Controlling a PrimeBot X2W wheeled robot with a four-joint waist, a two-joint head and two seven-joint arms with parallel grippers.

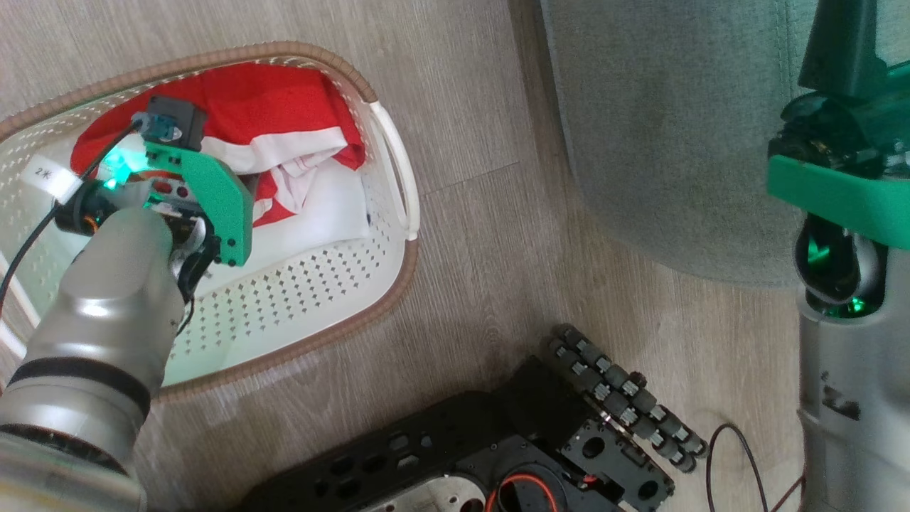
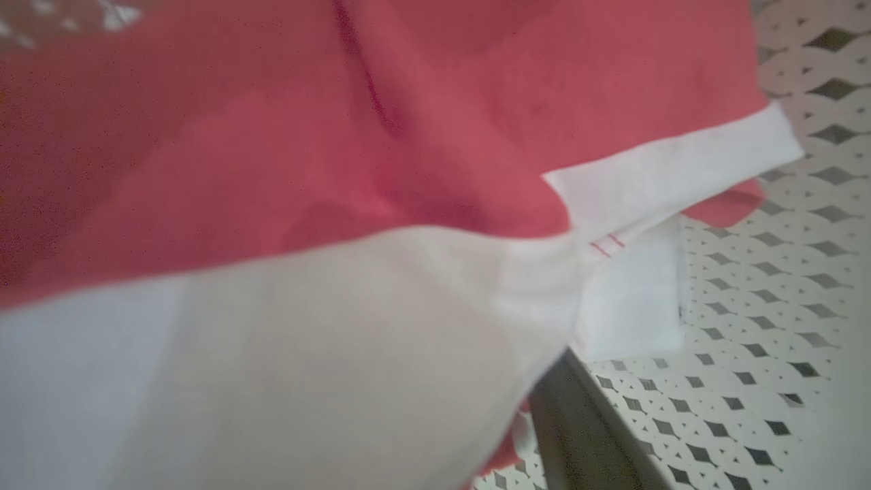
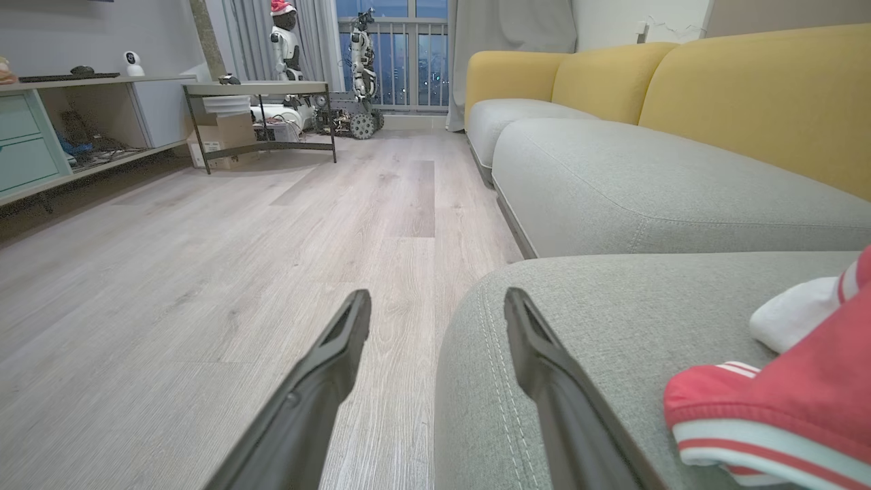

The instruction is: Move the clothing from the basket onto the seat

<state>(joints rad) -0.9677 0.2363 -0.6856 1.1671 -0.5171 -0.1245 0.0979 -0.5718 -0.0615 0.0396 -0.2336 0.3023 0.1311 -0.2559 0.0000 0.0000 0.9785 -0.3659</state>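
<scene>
The white perforated basket (image 1: 334, 334) with its brown rim stands on the floor at the left. Red and white clothing (image 1: 284, 121) lies bunched in its far half. My left gripper (image 1: 199, 259) reaches down into the basket over that clothing. In the left wrist view the red and white clothing (image 2: 340, 170) drapes close over the lens and one dark finger (image 2: 578, 429) shows beside the basket wall (image 2: 782, 306). The grey-green seat (image 1: 661, 128) is at the upper right. My right gripper (image 3: 435, 306) stands open over the seat's edge (image 3: 578, 292), empty, and a red striped garment (image 3: 782, 401) lies on the cushion to its right.
My black wheeled base (image 1: 625, 398) and a loose cable (image 1: 732, 455) sit on the wooden floor below the seat. A yellow-backed sofa (image 3: 748, 88) continues beyond the seat. A low table (image 3: 265, 88), a shelf unit (image 3: 41, 129) and other robots (image 3: 286, 34) stand far across the floor.
</scene>
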